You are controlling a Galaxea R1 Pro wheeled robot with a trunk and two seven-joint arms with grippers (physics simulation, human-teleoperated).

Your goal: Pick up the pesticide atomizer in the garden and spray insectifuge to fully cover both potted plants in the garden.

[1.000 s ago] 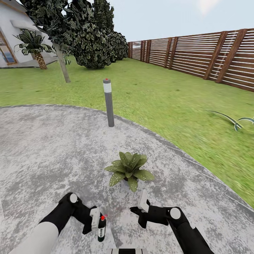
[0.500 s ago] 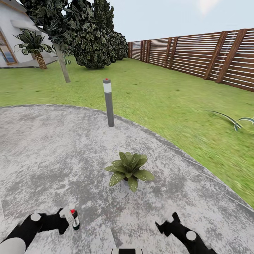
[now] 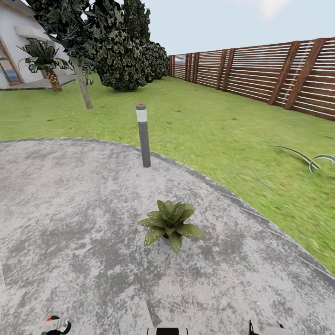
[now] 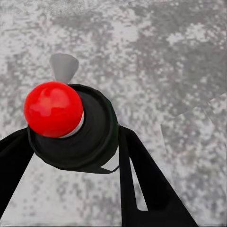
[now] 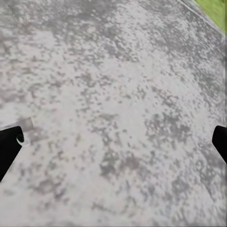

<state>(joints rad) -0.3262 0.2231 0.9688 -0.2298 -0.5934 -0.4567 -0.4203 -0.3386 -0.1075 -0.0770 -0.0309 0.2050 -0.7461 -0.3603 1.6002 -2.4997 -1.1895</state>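
Grey paved patio [image 3: 70, 218] beneath left gripper [image 4: 71, 156] clamped round pesticide atomizer [image 4: 71, 127], likely light, rigid, slippery; right gripper [image 5: 113, 142] spread wide

Potted plant [image 3: 170, 225]: on the patio [image 3: 70, 209], ahead of me, near its right edge.
Bollard lamp [image 3: 143, 136]: behind the plant, at the patio's far edge.
Atomizer [image 4: 71, 125]: between my left hand's [image 4: 71, 156] fingers.

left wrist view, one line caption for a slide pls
Left gripper shut on the pesticide atomizer, seen from above its red-tipped top, over the mottled grey patio.
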